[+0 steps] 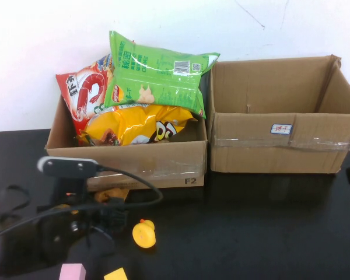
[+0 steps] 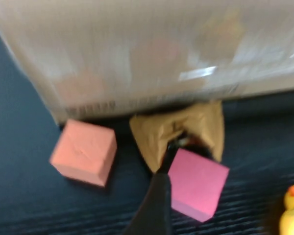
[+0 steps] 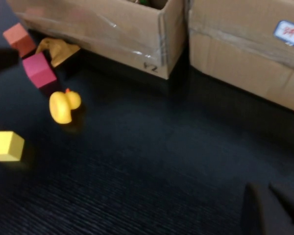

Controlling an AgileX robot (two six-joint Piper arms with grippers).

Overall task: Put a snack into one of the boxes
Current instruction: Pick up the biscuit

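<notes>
cardboard box (image 1: 163,163) full; left claw (image 2: 159,196) near, right claw (image 3: 272,210) apart.

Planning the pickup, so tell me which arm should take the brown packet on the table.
Left. The left gripper hangs right at the brown packet in front of the left cardboard box; the right gripper sits far off, across the table by the right cardboard box.

The high view looks down from the robot's side toward 12 o'clock, taking in the left box (image 1: 126,166), right box (image 1: 283,146) and table (image 1: 251,233). The left wrist view sits very near the left box's front wall. The right wrist view stands farther back, sharing both boxes and the yellow duck (image 3: 63,105).
</notes>
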